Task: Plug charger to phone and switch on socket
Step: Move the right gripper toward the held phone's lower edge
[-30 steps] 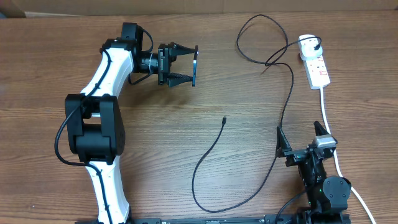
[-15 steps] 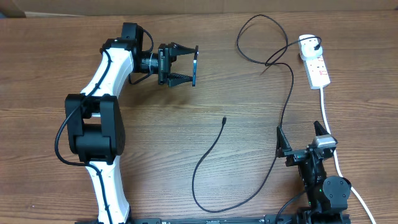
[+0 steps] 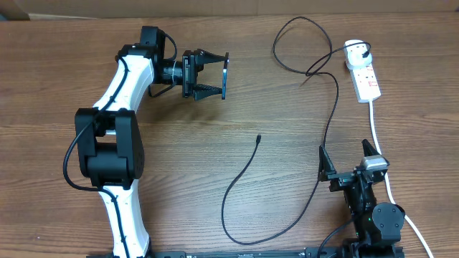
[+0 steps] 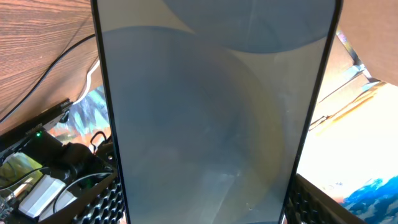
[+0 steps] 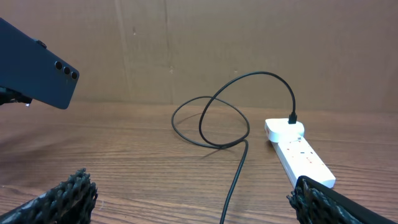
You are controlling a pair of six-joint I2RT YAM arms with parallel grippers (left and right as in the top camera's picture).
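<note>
My left gripper (image 3: pixel 219 74) is shut on the phone (image 3: pixel 225 75) and holds it edge-on above the table's far left-middle. In the left wrist view the phone (image 4: pixel 211 112) fills the frame, with a ribbed finger (image 4: pixel 102 202) at each long edge. The right wrist view shows its dark blue back (image 5: pixel 34 78). The charger's connector tip (image 3: pixel 258 137) lies loose at mid-table. Its black cable (image 3: pixel 331 115) loops round to a plug (image 3: pixel 366 50) seated in the white socket (image 3: pixel 364 75). My right gripper (image 3: pixel 345 154) stands open and empty near the front right, the cable (image 5: pixel 239 168) passing below its fingers.
The socket's thick white cord (image 3: pixel 380 154) runs down the right side past my right arm. A brown cardboard wall (image 5: pixel 205 43) stands behind the table. The left arm (image 3: pixel 118 122) stretches across the left part of the table.
</note>
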